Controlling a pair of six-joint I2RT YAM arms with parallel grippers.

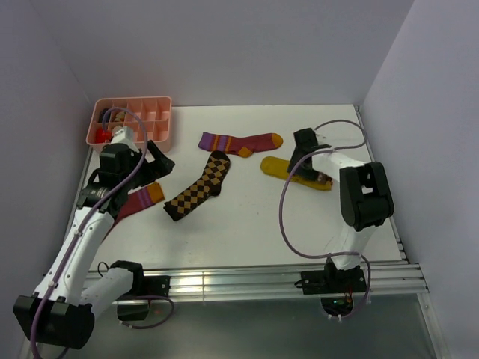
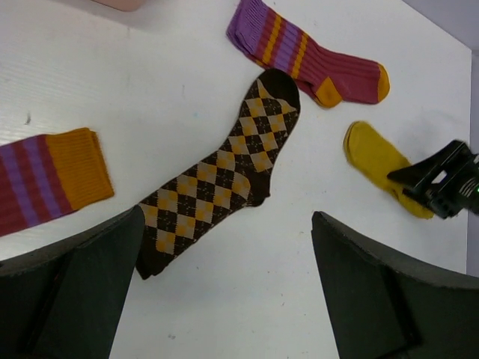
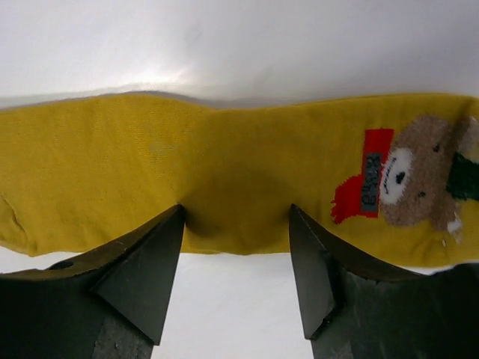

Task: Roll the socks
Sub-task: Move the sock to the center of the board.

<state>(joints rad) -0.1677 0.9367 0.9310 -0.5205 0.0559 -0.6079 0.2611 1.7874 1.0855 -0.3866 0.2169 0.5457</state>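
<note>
At table centre the brown check sock lies flat at full length and serves as the reference for this report. 4 flat socks are in view and 4 rolled ones are in the tray. Just beyond the check sock's far end, near it but apparently not touching, 1 maroon sock lies flat with its purple cuff on the left and its orange toe on the right. To the left of the check sock, the second maroon sock lies flat, partly hidden under the left arm in the overhead view. To the right of the check sock and well apart from it, the mustard sock lies flat, its bear picture showing uncreased. The right gripper is down on this sock's near edge. Its jaws stand partly apart, tips pressing the fabric, with a shallow pucker between them, and no closed pinch is evident. The left gripper hovers to the left of the check sock, spread wide and carrying nothing. A pink compartment tray sits behind and to the left of the check sock. Assessment: the task is about half done, with a first grasp on the mustard sock forming. 4 rolls remain outstanding.
</note>
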